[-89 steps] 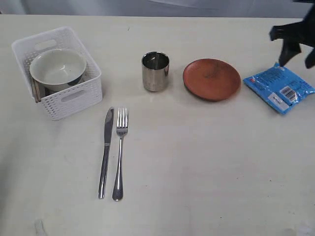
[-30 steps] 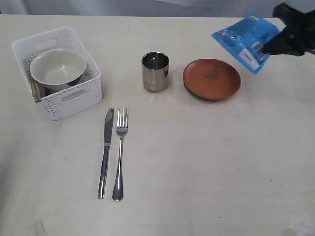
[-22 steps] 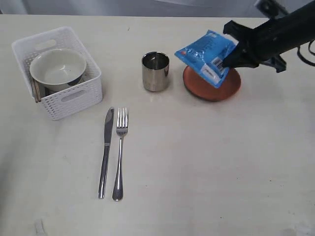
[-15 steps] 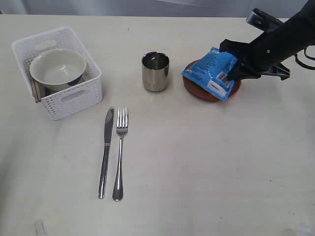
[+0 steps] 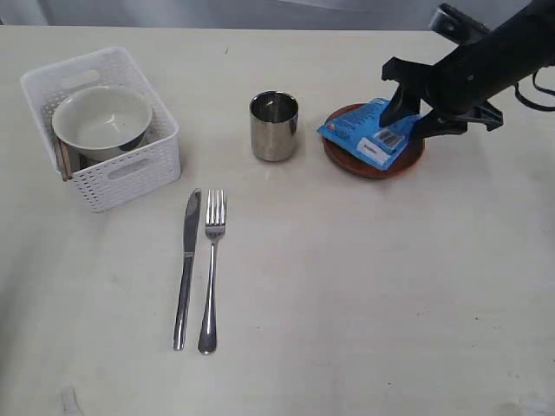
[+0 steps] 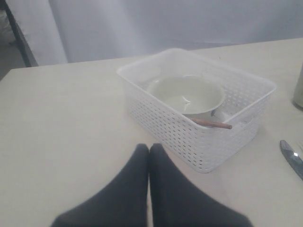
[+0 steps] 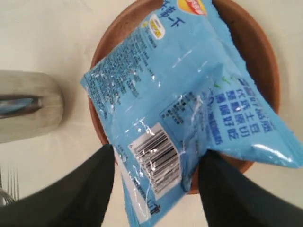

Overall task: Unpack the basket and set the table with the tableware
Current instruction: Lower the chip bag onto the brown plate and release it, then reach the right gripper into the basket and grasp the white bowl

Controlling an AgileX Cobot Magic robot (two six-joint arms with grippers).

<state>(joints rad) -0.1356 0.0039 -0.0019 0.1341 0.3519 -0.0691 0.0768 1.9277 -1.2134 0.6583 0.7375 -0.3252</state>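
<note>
Two pieces lie nearest: knife and fork, side by side on the table, already set and well apart from either arm. Low risk there.

Mid row. Cup stands upright near the plate. Blue packet lies across the plate, one corner overhanging the rim toward the cup. Right gripper straddles the packet, jaws spread, pinching nothing.
- Risk: if a finger drags on the foil as the arm lifts, the packet could slide off or nudge the plate.
- Risk: a low sweep leftward could tip the cup.

Basket is at far left, not yet unpacked. Bowl sits inside it; chopsticks poke out under the bowl against the wall. Whatever else lies below is hidden.
- Risk: the bowl looks smooth and wide, so a rim pinch may slip.
- Risk: lifting the bowl could flick the chopsticks out or shift the light basket.

Left gripper hangs near the basket, fingers pressed together, empty; it must open before reaching in.
</note>
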